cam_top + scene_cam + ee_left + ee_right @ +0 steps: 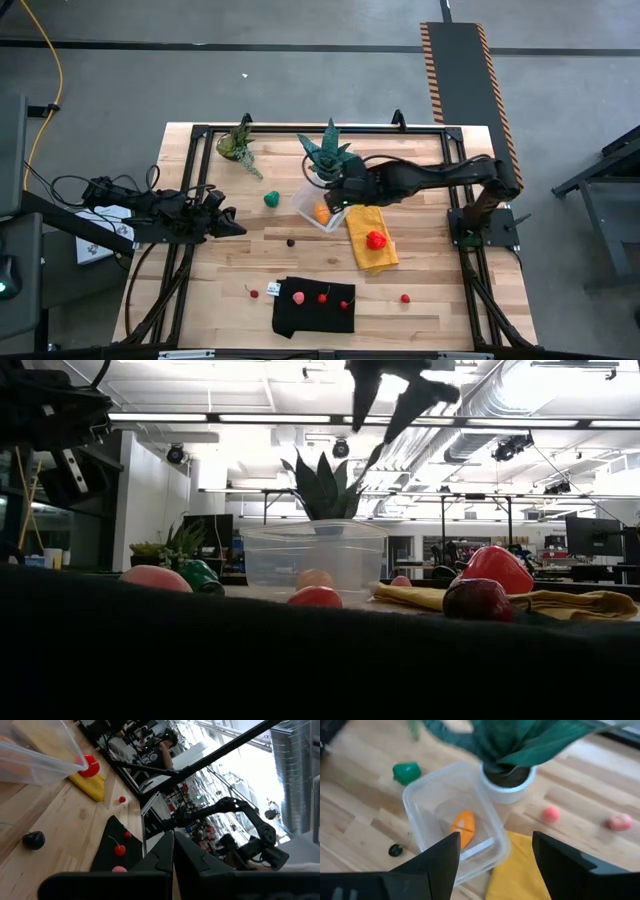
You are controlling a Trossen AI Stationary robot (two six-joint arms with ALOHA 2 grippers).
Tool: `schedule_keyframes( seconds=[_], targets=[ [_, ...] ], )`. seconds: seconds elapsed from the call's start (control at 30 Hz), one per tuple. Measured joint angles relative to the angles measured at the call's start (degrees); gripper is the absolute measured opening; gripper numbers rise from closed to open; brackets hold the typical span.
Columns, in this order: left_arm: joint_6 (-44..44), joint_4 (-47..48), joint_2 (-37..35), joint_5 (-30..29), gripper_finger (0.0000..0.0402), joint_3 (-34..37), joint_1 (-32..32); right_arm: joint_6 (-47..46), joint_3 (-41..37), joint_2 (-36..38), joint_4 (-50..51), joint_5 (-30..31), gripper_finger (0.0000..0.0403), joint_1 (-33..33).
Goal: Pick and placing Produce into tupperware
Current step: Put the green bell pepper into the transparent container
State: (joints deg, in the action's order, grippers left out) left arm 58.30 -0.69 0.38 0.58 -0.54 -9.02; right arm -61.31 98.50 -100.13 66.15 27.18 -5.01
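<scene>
The tupperware [318,212] [451,815], a clear open box, stands on the wood mid-table with an orange piece of produce [463,828] lying inside. My right gripper [495,862] [388,405] hangs open above the box's near-right side with nothing between its fingers. A green piece [271,200] and a small dark one [291,242] lie left of the box. A red piece [376,240] rests on a yellow cloth [385,258]. My left gripper [228,222] [173,855] waits shut at the table's left, pointing level.
A spiky plant in a white pot [509,785] stands right behind the box, its leaves close to my right gripper. A second plant [238,145] stands far left. A black cloth [313,312] near the front edge carries pink and red pieces. Loose red pieces [405,298] lie on wood.
</scene>
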Motion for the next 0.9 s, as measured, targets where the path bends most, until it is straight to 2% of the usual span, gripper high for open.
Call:
schedule_keyframes(
  seconds=[0.17,0.4,0.7,0.8,0.9],
  targets=[
    [0.03,-0.10,0.00,-0.90,0.0001,-0.02,0.00,-0.87,0.00,4.48,2.84,1.07,0.0238,-0.63],
    [0.68,-0.79,0.00,-2.11,0.0001,-0.02,0.00,-8.31,0.00,11.14,13.51,3.21,0.0238,-3.72],
    [0.14,-6.76,0.02,-6.03,0.0001,-0.07,0.00,-12.03,0.00,15.51,19.22,12.60,0.0238,-10.57],
    [0.02,-7.43,0.04,-8.16,0.0001,-2.79,0.00,-11.90,0.00,15.51,23.79,13.31,0.0238,-11.48],
    [-3.45,-6.67,0.39,-11.35,0.0001,-7.92,0.00,-8.74,-0.01,15.91,23.71,13.33,0.0238,-11.64]
  ],
)
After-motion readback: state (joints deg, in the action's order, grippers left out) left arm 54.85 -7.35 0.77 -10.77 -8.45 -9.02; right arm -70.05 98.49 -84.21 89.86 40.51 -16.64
